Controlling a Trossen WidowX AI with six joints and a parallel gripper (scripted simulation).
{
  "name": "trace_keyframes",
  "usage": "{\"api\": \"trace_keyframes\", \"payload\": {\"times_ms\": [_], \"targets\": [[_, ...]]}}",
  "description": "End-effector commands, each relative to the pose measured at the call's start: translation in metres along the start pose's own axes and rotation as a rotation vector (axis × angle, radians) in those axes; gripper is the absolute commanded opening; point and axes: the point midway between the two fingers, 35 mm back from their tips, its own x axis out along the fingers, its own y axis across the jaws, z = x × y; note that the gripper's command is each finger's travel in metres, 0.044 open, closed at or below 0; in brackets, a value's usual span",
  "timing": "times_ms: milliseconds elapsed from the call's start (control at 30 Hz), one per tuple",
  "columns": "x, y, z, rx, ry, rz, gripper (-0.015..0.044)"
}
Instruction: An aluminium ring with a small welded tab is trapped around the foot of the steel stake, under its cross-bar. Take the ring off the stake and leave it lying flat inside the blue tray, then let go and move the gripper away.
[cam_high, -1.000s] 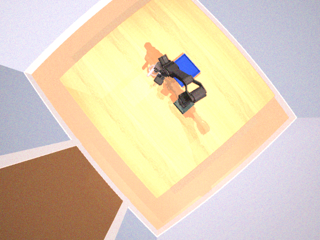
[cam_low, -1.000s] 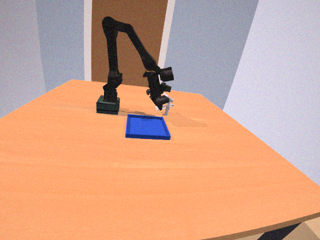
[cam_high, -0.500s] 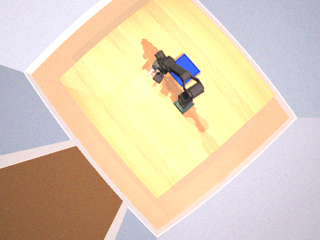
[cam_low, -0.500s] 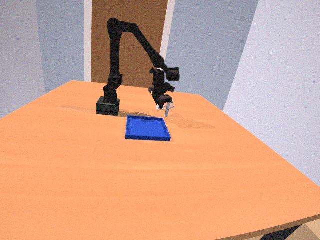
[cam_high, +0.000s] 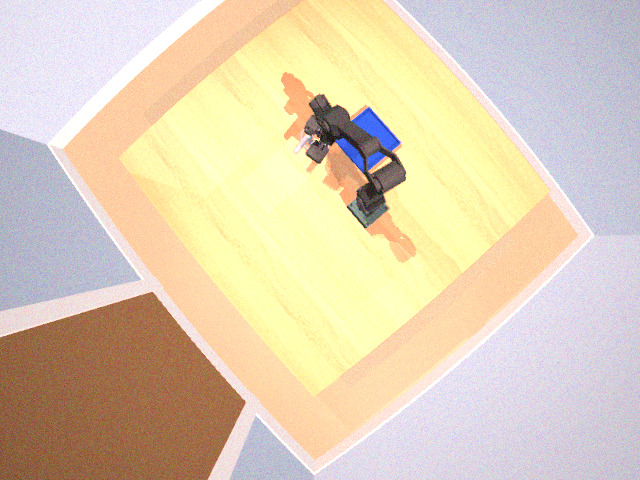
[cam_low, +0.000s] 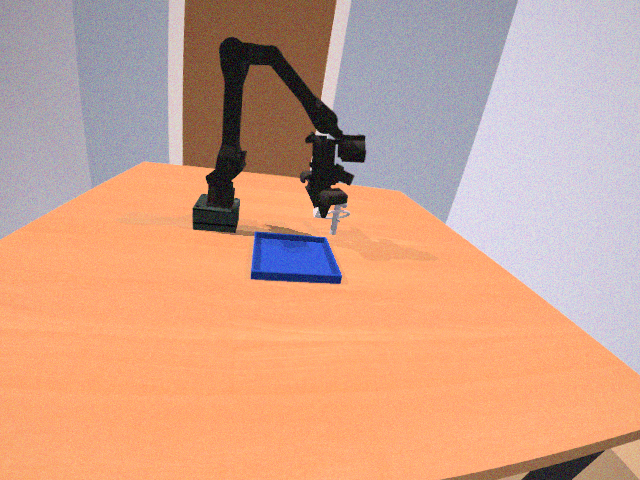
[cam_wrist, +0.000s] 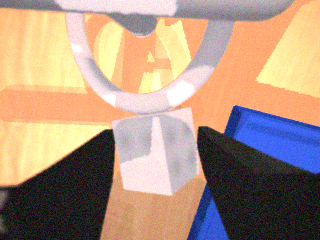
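Observation:
The aluminium ring is around the stake's post, raised off the table and just under the cross-bar. The bar hides the ring's far side in the wrist view. My gripper is shut on the ring's pale block-shaped tab, with one dark finger on each side. The blue tray holds nothing that I can see. It lies beside the stake, at the right in the wrist view.
The arm's base stands on the wooden table. The arm reaches over the tray's near side in the top view. The tray has a low raised rim. Arm shadows fall around the stake.

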Motion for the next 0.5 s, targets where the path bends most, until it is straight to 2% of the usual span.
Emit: {"api": "trace_keyframes", "payload": {"times_ms": [0, 467], "targets": [[-0.0028, -0.0031, 0.0026, 0.001, -0.005, 0.025, 0.0000], [-0.0093, -0.0115, 0.0029, 0.010, -0.012, 0.077, 0.0000]]}}
